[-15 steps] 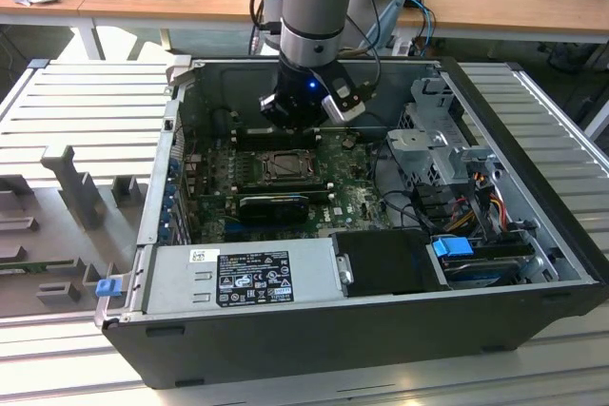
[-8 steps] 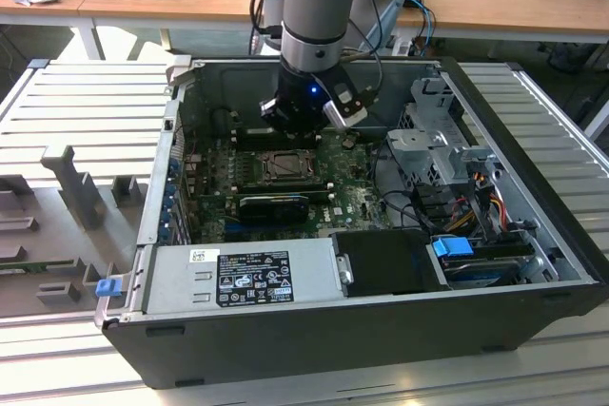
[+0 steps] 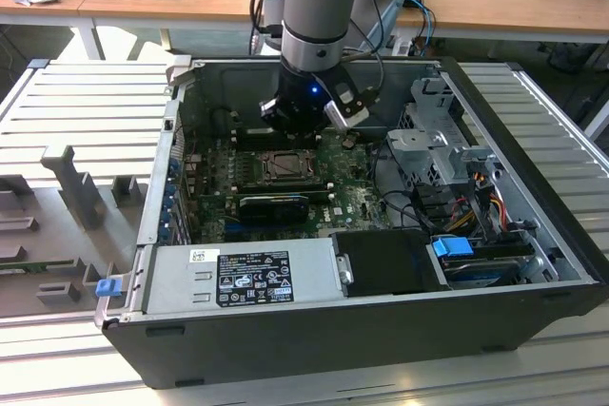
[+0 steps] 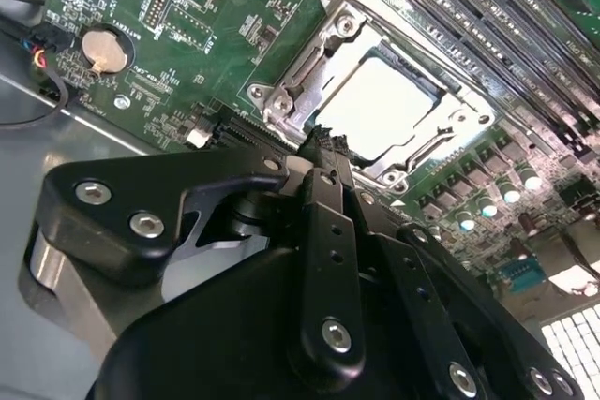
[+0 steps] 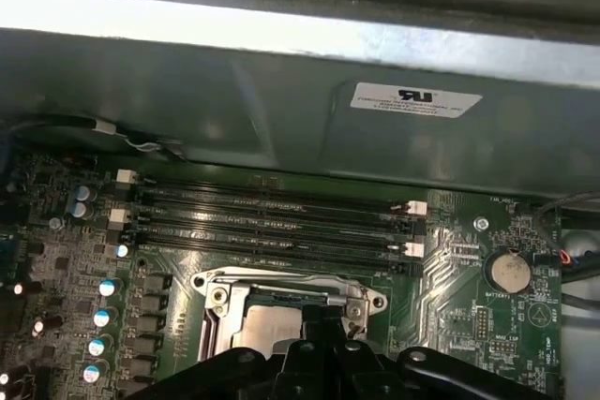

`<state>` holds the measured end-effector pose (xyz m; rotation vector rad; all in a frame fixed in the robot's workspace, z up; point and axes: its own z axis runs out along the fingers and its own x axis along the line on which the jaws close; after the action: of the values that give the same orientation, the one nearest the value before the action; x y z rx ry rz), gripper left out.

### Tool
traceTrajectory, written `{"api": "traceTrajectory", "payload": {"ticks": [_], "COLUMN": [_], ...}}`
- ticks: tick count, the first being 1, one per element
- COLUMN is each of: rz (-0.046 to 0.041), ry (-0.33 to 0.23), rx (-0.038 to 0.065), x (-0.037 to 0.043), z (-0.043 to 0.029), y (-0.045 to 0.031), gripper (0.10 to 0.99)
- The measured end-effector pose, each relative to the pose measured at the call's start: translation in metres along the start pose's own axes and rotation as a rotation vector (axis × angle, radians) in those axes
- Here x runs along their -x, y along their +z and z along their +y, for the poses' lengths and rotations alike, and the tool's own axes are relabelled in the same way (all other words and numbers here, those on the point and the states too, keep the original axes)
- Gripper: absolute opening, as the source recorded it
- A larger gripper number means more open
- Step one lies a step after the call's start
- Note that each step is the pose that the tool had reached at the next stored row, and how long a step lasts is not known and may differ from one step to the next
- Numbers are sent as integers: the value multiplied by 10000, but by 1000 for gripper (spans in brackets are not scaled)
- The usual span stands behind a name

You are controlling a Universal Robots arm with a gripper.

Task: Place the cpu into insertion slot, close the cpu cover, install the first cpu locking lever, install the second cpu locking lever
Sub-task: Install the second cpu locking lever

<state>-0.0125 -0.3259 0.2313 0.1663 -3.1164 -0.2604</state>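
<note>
My gripper [image 4: 323, 152], fingers together and empty, hangs just over the edge of the closed cpu cover [image 4: 323, 44], with the cpu [image 4: 380, 105] seated beyond.

The gripper [image 3: 303, 130] hangs inside the open computer case [image 3: 533, 187], just above the cpu cover [image 4: 375, 105], which lies over the cpu [image 4: 380, 105]. Close by the socket run the long black memory slots [image 5: 272, 222], with a row of capacitors [image 5: 98, 311] at another edge. Toward the exterior view's right a metal drive cage [image 3: 433, 140] and loose cables [image 3: 476, 202] crowd the case; the power supply [image 3: 243, 273] fills its near edge.
</note>
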Motion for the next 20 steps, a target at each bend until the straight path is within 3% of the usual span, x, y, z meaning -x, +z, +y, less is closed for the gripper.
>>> {"api": "traceTrajectory", "payload": {"ticks": [2, 11, 15, 17, 20], "rz": [0, 0, 0, -1, 1], "ry": [-1, 1, 0, 0, 0], "rx": [1, 0, 0, 0, -7], "x": [0, -12, -12, -12, -12], "z": [4, -101, -102, -96, -78], "y": [-38, -56, -86, -119, -226], "gripper": [106, 106, 106, 106, 106]}}
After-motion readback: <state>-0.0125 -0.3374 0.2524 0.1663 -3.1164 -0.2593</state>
